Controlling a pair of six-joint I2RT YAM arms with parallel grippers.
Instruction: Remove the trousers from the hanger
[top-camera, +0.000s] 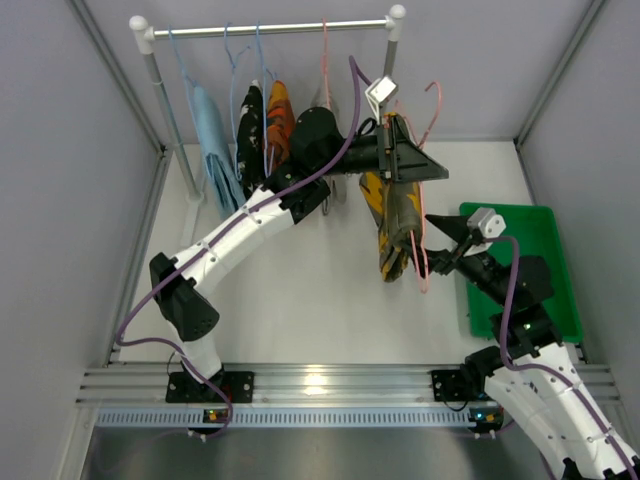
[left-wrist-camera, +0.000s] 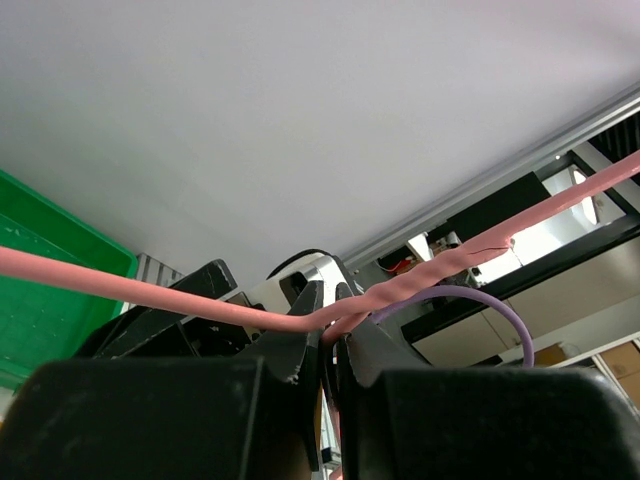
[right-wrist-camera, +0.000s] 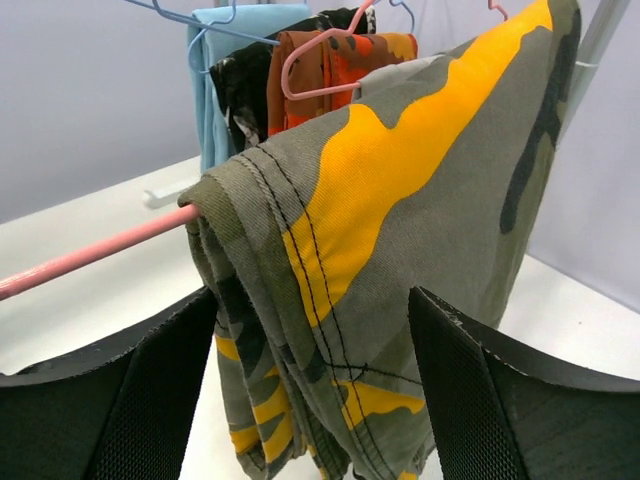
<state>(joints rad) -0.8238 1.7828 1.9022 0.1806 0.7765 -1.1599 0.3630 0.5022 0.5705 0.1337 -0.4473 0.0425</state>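
Left claw (left-wrist-camera: 330, 335) clamped on the pink hanger (left-wrist-camera: 150, 290), holding it above the desk (top-camera: 300, 300); the trousers (right-wrist-camera: 400, 220) hang folded over its bar. Right claw (right-wrist-camera: 312, 300) open, jaws astride the cloth. Step: taking hold. Next, probably: pinch the fabric and draw it off the bar.

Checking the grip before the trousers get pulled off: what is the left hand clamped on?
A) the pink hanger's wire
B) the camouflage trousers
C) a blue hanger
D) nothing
A: the left wrist view shows the left hand shut, with the pink hanger pinched between its fingers.
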